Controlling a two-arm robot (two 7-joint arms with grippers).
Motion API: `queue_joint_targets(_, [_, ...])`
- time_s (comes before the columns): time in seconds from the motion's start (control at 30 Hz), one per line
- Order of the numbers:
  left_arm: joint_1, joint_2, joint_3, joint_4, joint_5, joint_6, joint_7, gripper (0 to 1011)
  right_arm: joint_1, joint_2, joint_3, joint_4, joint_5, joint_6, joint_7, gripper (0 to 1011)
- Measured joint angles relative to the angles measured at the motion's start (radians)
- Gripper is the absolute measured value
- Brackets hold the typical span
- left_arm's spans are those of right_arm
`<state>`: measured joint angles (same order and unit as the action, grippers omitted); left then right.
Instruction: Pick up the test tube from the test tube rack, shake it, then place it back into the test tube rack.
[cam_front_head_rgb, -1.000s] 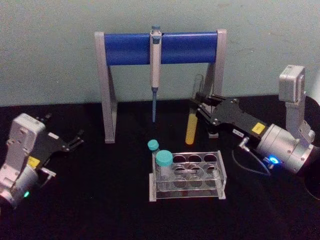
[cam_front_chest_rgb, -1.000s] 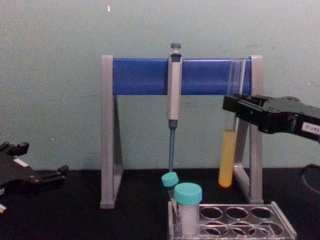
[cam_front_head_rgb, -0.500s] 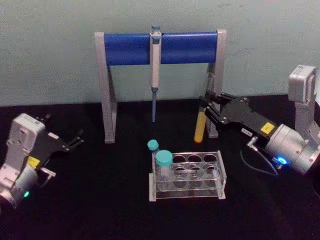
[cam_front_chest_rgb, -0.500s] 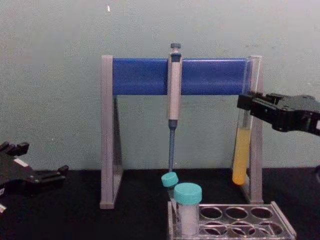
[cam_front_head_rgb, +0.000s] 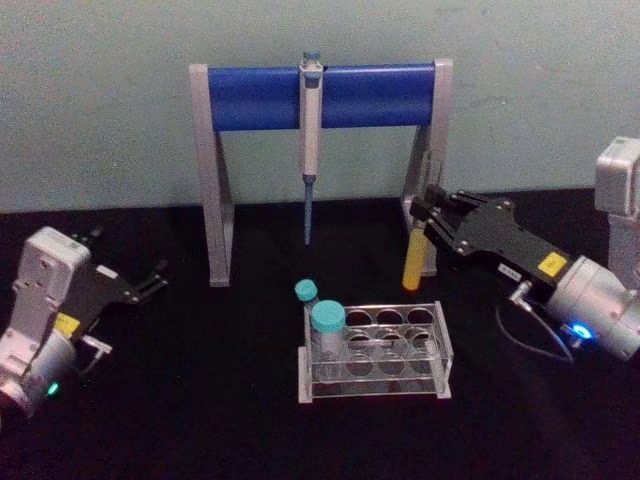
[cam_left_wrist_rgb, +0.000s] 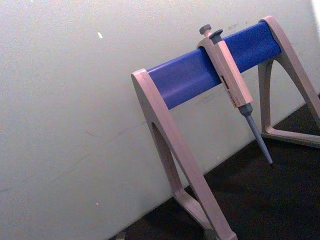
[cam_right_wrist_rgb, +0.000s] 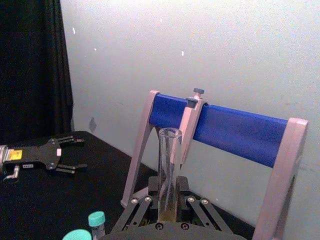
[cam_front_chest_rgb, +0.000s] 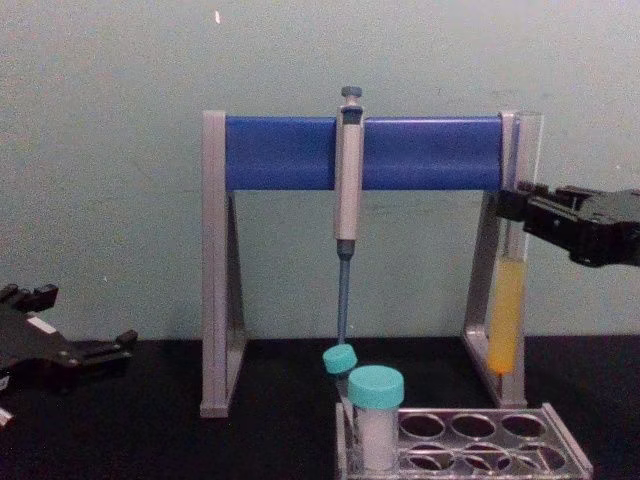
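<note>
Tube orientation first: the test tube (cam_front_head_rgb: 412, 262) stands close to vertical in the right gripper (cam_front_head_rgb: 420, 214), with its open mouth above the fingers and its round bottom below them. The fingers are clamped on the glass partway up its length. In the right wrist view the clear upper part of the test tube (cam_right_wrist_rgb: 169, 160) rises straight out from between the closed fingers of the right gripper (cam_right_wrist_rgb: 168, 199). Yellow-orange liquid fills the stretch of the test tube (cam_front_chest_rgb: 506, 312) that hangs beneath the right gripper (cam_front_chest_rgb: 516, 204), and the part above the grip is clear.

Just behind those fingertips is the right leg of the stand (cam_front_head_rgb: 260, 97). A pipette (cam_front_head_rgb: 310, 120) hangs tip-down from the stand's blue crossbar, off to the gripper's left.

Lower than the right gripper, nearer the robot and a little to its left, the test tube rack (cam_front_head_rgb: 441, 352) sits on the black table (cam_front_head_rgb: 200, 400), apart from the tube. Two teal-capped vials (cam_front_head_rgb: 327, 320) are at the rack's end farthest from the gripper, the larger upright and the smaller leaning, and the other holes are open.

The left gripper (cam_front_head_rgb: 153, 280) rests far off at the table's left side, its fingers spread apart and holding nothing.
</note>
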<state>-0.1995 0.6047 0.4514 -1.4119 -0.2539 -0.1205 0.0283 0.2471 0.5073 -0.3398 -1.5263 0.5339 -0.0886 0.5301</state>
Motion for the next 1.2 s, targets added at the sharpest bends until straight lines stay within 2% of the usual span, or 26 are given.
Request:
queue_joint_targets(0.37, [0.0,0.0,0.0,0.0,0.0,0.0,0.0,1010,-0.091,0.056,0.023,-0.101,0.007,0.015,0.008,229])
queue_joint_targets(0.6, [0.0,0.0,0.0,0.0,0.0,0.0,0.0,1010,-0.108,0.071,0.0,-0.132,0.023,0.026,0.046,229])
queue_joint_targets(0.87, [0.0,0.0,0.0,0.0,0.0,0.0,0.0,1010,-0.057,0.048,-0.042,-0.098,0.035,0.025,0.081,229])
queue_joint_targets(1.2, [0.0,0.0,0.0,0.0,0.0,0.0,0.0,1009,0.05,-0.009,-0.073,0.03,0.038,0.002,0.093,228])
